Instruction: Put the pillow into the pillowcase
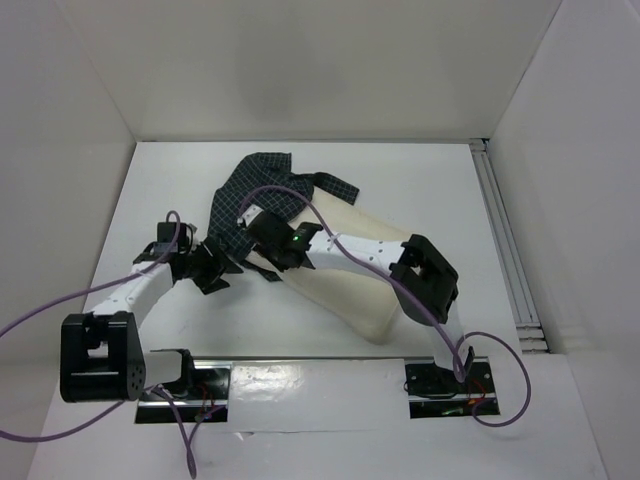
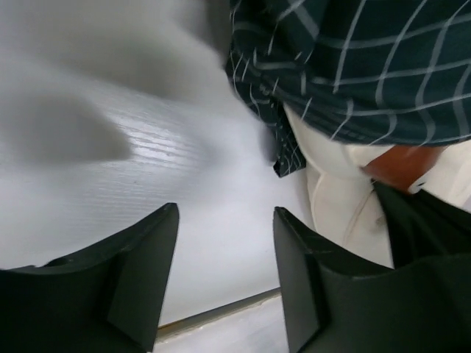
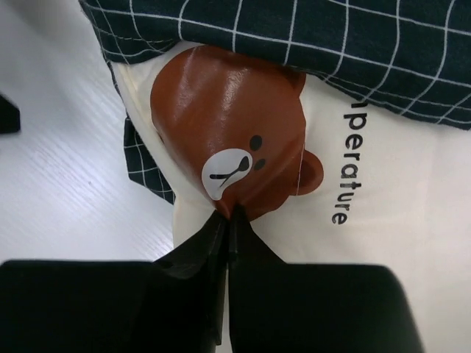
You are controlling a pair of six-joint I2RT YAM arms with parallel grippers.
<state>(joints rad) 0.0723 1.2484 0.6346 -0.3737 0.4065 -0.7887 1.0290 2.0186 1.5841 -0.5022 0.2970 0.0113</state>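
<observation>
Barely started imo. pillowcase (image 1: 265, 185) bunched over far end of pillow (image 1: 370, 285), just ahead of your right gripper (image 3: 228, 213). Rest of pillow trails back behind it, uncovered. Can't tell if that end sits inside case or just under loose flap. Right gripper pinched tight, looks clamped on pillow skin at bottom of bear print (image 3: 228, 125). Your left gripper (image 2: 226, 220): jaws apart, holding nothing, bare table (image 2: 147, 184) between, case corner ahead-right. Nearly whole stuffing job left.

The cream pillow (image 1: 365, 295) lies slanted at the middle of the table (image 1: 420, 180); the crumpled dark checked pillowcase (image 1: 250, 190) covers its far left end.
</observation>
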